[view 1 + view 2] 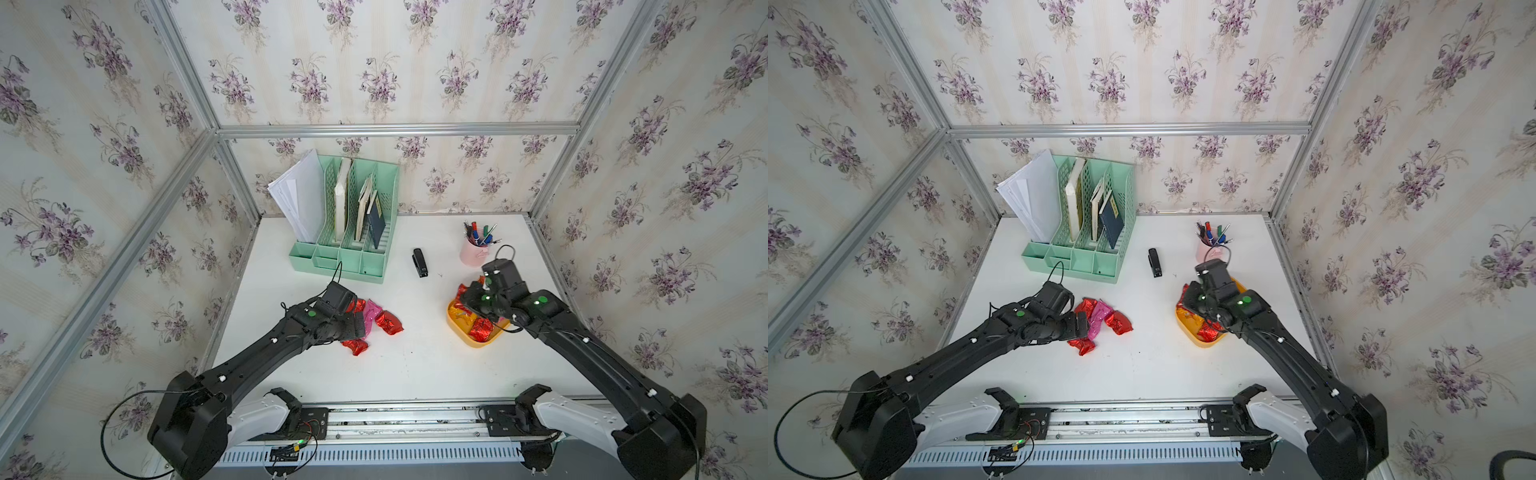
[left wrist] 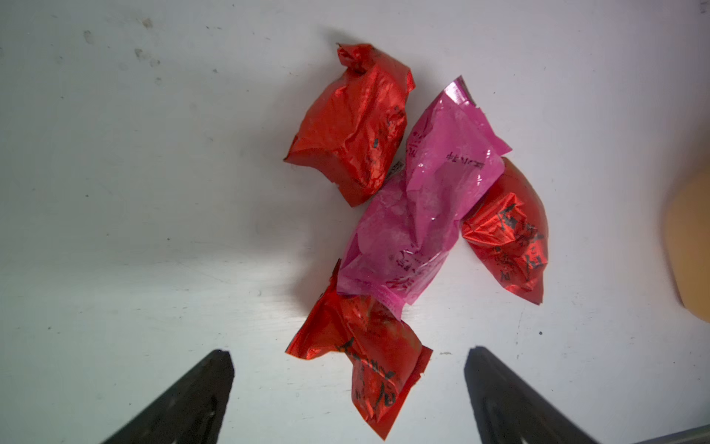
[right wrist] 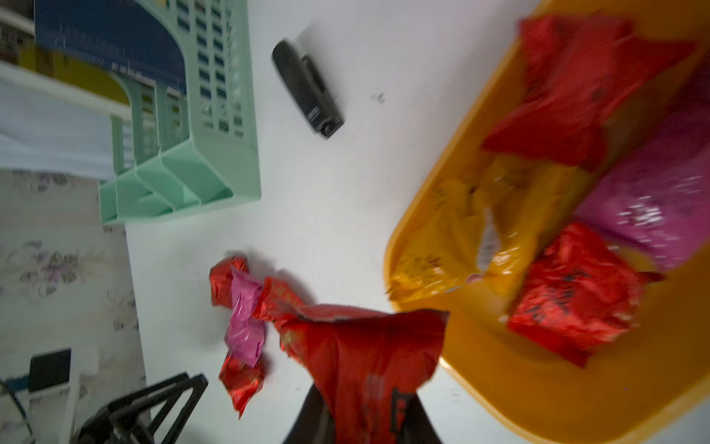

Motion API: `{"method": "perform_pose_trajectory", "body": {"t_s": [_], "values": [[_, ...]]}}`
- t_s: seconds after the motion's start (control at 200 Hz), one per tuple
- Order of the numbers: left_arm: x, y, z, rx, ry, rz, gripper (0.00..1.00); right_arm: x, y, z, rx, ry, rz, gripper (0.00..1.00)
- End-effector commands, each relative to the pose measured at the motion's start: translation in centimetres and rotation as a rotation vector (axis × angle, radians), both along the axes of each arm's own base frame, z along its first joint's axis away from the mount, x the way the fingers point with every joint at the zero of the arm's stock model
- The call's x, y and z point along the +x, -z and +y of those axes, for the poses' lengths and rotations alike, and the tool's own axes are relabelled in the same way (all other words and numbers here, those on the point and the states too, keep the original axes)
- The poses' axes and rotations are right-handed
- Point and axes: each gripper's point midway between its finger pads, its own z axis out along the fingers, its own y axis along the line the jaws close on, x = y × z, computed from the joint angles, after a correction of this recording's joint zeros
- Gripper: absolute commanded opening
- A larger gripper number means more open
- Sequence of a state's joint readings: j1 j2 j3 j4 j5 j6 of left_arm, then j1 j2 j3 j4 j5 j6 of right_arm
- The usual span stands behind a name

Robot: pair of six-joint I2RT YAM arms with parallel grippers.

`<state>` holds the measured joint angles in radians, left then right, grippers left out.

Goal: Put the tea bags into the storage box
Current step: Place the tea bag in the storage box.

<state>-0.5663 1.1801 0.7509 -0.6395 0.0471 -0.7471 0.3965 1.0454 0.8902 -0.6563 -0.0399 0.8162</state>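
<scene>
The storage box (image 1: 478,342) stands on the right-hand part of the white table (image 1: 415,374), near the pink pen cup (image 1: 473,253). The right wrist view is blurred. In it we count four tea bags inside the box: a first red packet (image 3: 576,77), an orange-yellow packet (image 3: 480,230), a pink packet (image 3: 653,200) and a second red packet (image 3: 572,296). They lie against one another on the box floor. We cannot tell whether more lie beyond the picture's edge.

The right gripper (image 3: 363,417) pinches the held tea bag (image 3: 365,346), a red one, between its two dark fingers. This packet hangs at the box rim on the side facing the table's middle. We cannot tell whether it is over the rim or just outside it.

The loose tea bags (image 1: 370,320), three red and one pink, lie clustered on the table, well apart from the box. The left gripper (image 2: 351,384) hovers above them with its jaws spread wide, gripping nothing.

The mint-green file organizer (image 1: 345,259) at the back holds white paper sheets (image 1: 299,195) in its leftmost compartment and upright books (image 1: 376,216) in the compartments beside it. The pen cup holds pens (image 1: 480,232). A black stapler (image 1: 419,262) lies between organizer and cup.
</scene>
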Motion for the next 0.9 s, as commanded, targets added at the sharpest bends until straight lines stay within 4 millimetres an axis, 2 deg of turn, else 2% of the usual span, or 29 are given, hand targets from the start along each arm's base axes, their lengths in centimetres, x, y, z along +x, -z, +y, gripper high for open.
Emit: {"method": "perform_pose_trajectory", "body": {"t_s": [0.0, 0.05, 0.12, 0.355, 0.605, 0.664, 0.744, 0.824, 0.894], "values": [[0.3, -0.4, -0.4, -0.014, -0.009, -0.016, 0.99, -1.2, 1.4, -4.1, -0.056, 0.035, 0.050, 0.19], [0.3, -0.5, -0.5, -0.014, -0.014, -0.020, 0.99, -1.3, 2.3, -5.7, -0.057, 0.066, 0.070, 0.18], [0.3, -0.7, -0.4, -0.014, -0.023, -0.027, 0.99, -1.5, 3.7, -6.5, -0.055, 0.079, 0.111, 0.18], [0.0, -0.9, 0.1, -0.002, -0.052, -0.039, 0.99, -2.3, 8.5, -5.5, -0.007, 0.055, 0.229, 0.16], [-0.3, -0.6, 0.6, 0.005, -0.081, -0.041, 0.99, -3.0, 10.1, -4.6, 0.047, 0.043, 0.248, 0.25], [-0.1, -0.6, 0.6, 0.008, -0.079, -0.042, 0.99, -3.0, 10.0, -4.5, 0.051, 0.043, 0.248, 0.30], [0.2, -0.8, 0.3, 0.015, -0.065, -0.044, 0.99, -2.8, 9.4, -4.8, 0.033, 0.046, 0.232, 0.46], [0.6, -0.9, 0.0, 0.024, -0.046, -0.040, 0.99, -2.4, 8.1, -5.8, -0.026, 0.065, 0.206, 0.61], [1.0, -1.1, -0.4, 0.025, -0.026, -0.039, 0.99, -1.9, 6.7, -6.5, -0.066, 0.078, 0.181, 0.70]]}}
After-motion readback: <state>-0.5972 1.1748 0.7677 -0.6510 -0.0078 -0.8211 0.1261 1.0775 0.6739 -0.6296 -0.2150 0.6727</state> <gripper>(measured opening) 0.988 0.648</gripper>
